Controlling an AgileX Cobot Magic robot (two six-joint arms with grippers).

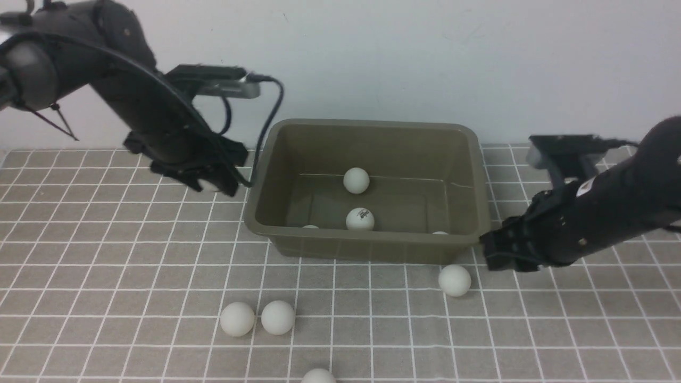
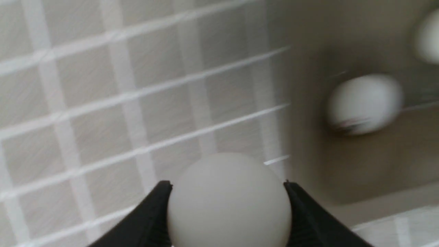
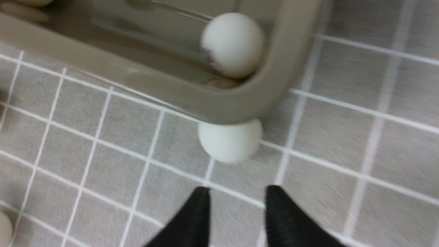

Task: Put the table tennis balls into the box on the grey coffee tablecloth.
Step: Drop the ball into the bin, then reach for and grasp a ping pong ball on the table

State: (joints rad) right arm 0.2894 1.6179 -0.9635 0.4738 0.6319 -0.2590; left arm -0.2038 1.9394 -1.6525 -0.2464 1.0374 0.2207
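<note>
Pinched in the left gripper: one white table tennis ball, clamped between black fingers, just beside the left rim of the box and over the grey coffee tablecloth. At the box's front right corner, low over the cloth, the right gripper, slightly spread, nothing between its fingers. Just ahead of it, a loose ball on the cloth, close to the box's front wall, partly under the rim. Olive-grey box toward the cloth's back edge, near the middle. Inside it, a plain ball and a logo ball, plus two white tops peeking over the front rim. Toward the cloth's front edge, a side-by-side pair, and a last ball cut off by the bottom of the front view.
</note>
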